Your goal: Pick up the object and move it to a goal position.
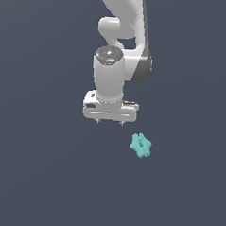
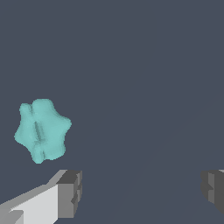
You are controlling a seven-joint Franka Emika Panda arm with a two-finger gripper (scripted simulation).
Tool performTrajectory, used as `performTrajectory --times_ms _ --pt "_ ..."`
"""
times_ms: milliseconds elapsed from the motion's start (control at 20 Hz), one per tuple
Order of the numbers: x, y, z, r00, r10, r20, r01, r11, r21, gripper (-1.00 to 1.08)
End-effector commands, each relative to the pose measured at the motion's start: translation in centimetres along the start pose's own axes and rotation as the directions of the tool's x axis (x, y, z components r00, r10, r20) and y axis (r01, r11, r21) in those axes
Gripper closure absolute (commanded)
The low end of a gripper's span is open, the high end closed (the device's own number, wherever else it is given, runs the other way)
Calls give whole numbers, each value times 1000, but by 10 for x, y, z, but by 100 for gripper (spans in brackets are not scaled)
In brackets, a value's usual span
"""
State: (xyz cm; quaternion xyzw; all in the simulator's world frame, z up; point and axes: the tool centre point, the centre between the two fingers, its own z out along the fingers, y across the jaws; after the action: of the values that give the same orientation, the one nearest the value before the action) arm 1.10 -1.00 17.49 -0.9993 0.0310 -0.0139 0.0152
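One teal object (image 2: 42, 130) outside the gripper (image 2: 142, 192) — fingers (image 2: 70, 192) spread apart, nothing between, no contact.

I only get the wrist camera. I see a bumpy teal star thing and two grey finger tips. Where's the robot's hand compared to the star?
Observer: In the exterior view, the white gripper hangs apart from the small matte teal knobby star piece, which sits toward that view's right and lower in the picture.
Operator: Is the arm bent over it?
Observer: The white arm comes in from the picture's top, wrist pointing down.
Operator: Anything else around?
Observer: Only plain dark grey ground shows.
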Motion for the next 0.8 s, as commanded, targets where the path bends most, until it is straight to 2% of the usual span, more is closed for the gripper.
performTrajectory --times_ms 0,350,750 --pt "0 0 0 1000 0 0 0 1000 0 -100" --pt "-3 -2 5 1000 15 19 -15 1000 8 -100" --pt "-3 -4 8 999 39 19 -39 999 1 -100"
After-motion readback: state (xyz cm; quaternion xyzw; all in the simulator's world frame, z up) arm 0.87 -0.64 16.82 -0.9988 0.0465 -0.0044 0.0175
